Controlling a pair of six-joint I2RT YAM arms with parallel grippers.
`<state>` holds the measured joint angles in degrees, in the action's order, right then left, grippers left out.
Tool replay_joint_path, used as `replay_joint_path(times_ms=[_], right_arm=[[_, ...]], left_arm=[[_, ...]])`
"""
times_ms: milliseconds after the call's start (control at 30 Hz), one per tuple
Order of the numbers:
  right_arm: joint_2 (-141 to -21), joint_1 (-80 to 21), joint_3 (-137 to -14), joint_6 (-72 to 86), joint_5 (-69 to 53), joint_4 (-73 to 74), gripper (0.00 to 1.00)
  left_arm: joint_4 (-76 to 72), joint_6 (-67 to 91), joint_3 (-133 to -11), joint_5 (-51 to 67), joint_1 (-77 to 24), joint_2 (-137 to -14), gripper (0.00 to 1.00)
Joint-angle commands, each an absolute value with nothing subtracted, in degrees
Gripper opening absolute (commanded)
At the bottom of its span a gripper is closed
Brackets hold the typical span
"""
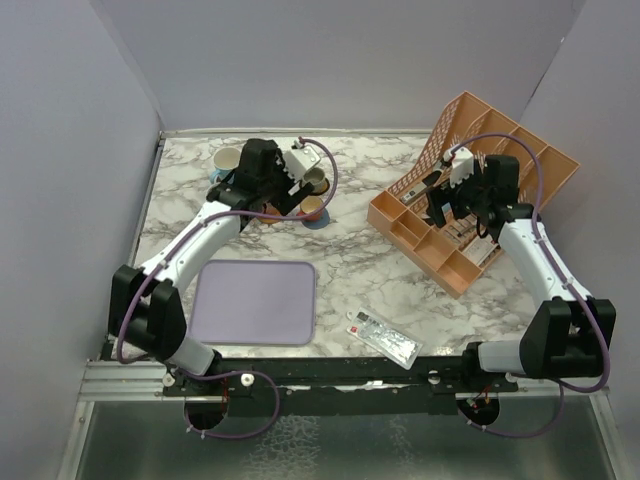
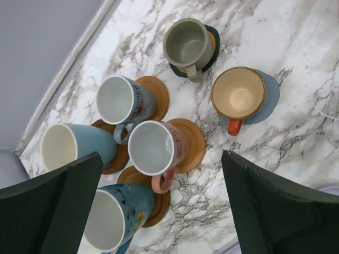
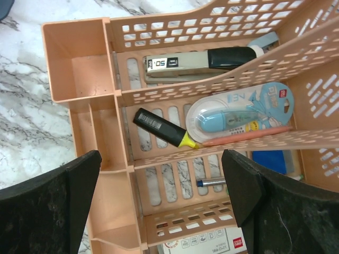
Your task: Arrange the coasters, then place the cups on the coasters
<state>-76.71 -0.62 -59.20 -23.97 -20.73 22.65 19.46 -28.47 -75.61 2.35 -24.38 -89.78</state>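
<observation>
In the left wrist view, each of several cups stands on a coaster. The olive-green cup [image 2: 186, 43] is on a dark coaster [image 2: 213, 32]. The orange cup [image 2: 238, 92] is on the grey-blue coaster [image 2: 269, 95]. The grey-white cup [image 2: 119, 100] and the pale cup with a salmon handle [image 2: 152, 148] are on tan-orange coasters [image 2: 159, 92]. Two blue cups [image 2: 69, 145] stand nearest the camera. My left gripper [image 2: 161, 156] hangs open above the group and holds nothing. My right gripper [image 3: 160, 159] is open and empty over the orange organiser [image 3: 79, 79].
The organiser [image 1: 480, 190] at the right holds a stapler [image 3: 196, 61], a highlighter [image 3: 164, 128], a correction tape [image 3: 238, 114] and pens. A lavender tray [image 1: 255, 302] lies at the near left. A flat white packet [image 1: 385, 338] lies near the front edge. Walls close in the back and sides.
</observation>
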Motion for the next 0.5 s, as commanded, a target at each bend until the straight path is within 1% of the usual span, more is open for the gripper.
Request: replay_joint_path(times_ms=[0,133,300,467], right_arm=[[-74.7,-0.1,-59.0,-22.1,-16.0,19.5,1.00],[-73.8,0.0,-58.4,-20.6,-15.2,17.7,1.00],[-73.7,0.0,-59.1,-17.3,-14.9,16.4,1.00],[-74.2,0.0,-62.5,-16.5,-13.8,17.7,1.00]], left_arm=[[7.6,-25.7,-68.4,-1.9,-24.1,-80.7,0.99],[4.5,-24.4,-64.4,-4.6,-23.1,-75.1,0.99],[6.0,-23.0,-62.2,-7.6,-21.1,-70.2,0.99],[7.1,-18.5,-58.9,-5.6,-15.3,-65.1,0.99]])
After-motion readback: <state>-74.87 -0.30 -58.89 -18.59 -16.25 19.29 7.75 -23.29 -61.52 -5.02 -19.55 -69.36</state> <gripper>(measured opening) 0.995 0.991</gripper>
